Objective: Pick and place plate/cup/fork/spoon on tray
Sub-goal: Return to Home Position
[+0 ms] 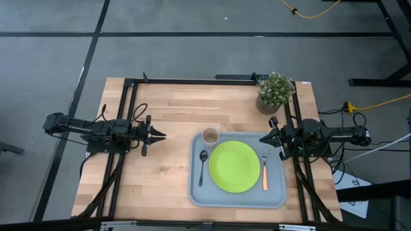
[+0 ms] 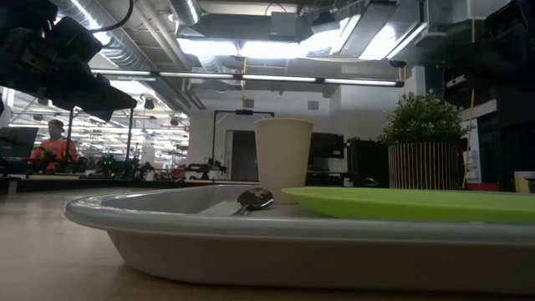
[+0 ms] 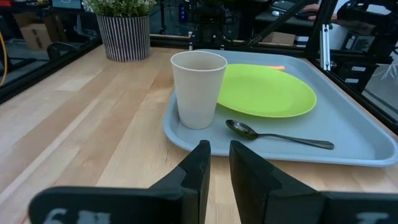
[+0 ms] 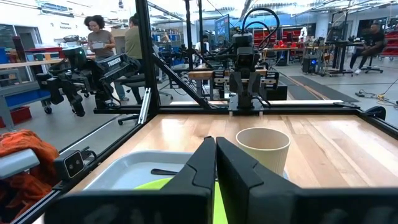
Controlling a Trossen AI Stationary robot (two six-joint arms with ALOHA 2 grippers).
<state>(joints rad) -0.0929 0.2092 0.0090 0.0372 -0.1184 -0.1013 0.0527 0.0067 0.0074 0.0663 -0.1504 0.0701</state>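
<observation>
While the left jaws sit all but closed and empty above the worktop's [image 1: 154,179] left half, the right jaws are pressed together, empty, at its right edge beside the tray's [image 1: 194,192] far right corner. The tray carries the plate [image 1: 234,167] centrally, the cup [image 1: 210,136] in its far left corner, the spoon [image 1: 203,165] along its left rim and the fork [image 1: 264,170] along its right.
</observation>
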